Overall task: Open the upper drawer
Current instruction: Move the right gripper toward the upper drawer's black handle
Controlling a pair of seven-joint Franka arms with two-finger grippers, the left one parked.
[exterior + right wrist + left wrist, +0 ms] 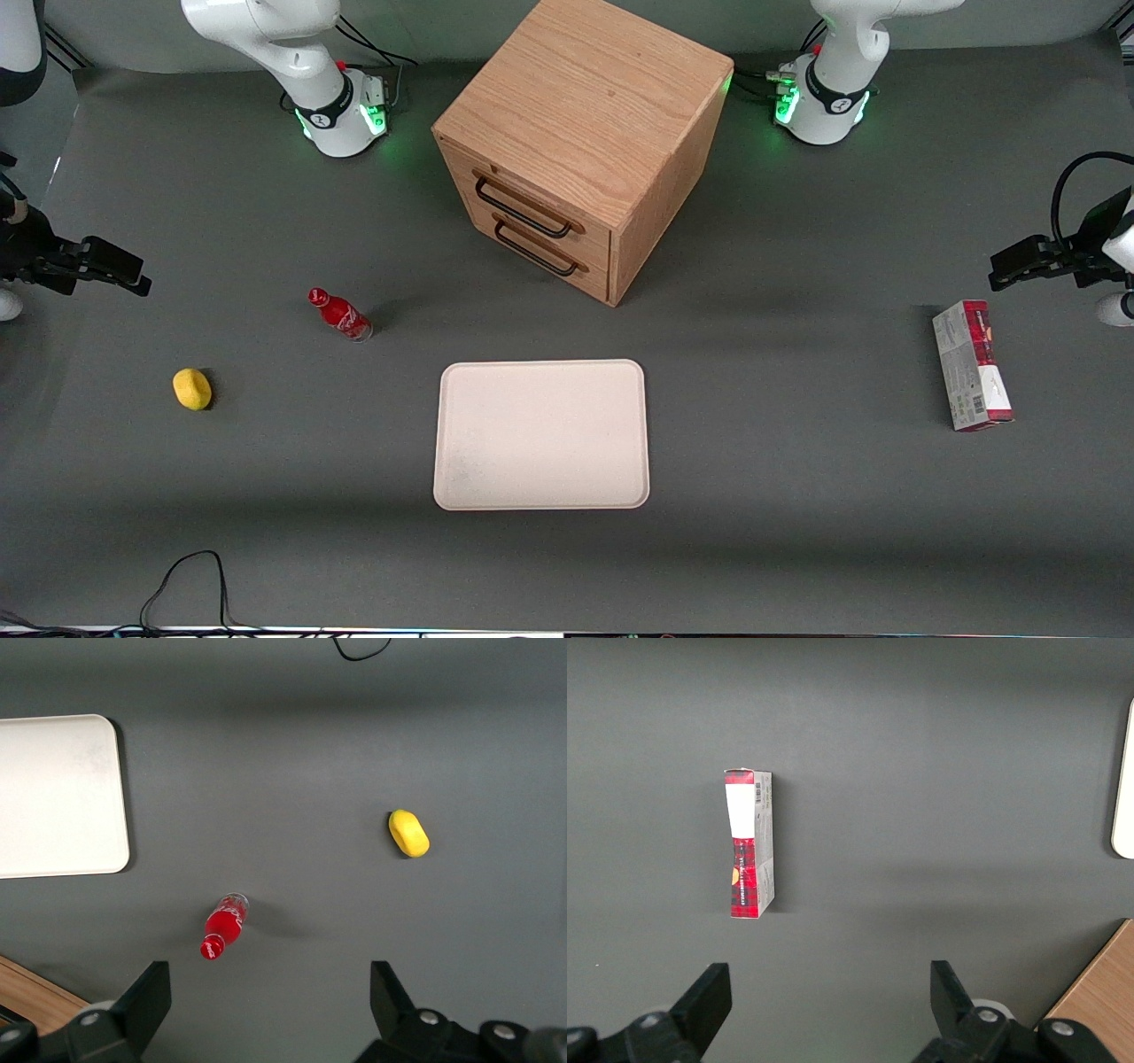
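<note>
While the upper drawer point(523, 206) sits shut in the oak cabinet point(580, 133) mid-surface, the hand point(124, 270) hovers spread and empty toward the working arm's end, well apart; its black bar handle point(521, 211) runs slantwise, facing the hand's side

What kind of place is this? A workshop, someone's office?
Probably a robotics lab. A wooden cabinet, its upper drawer shut, stands on a grey-covered table with a red bottle, a lemon and a tray. The gripper hangs open at the working arm's end.
</note>
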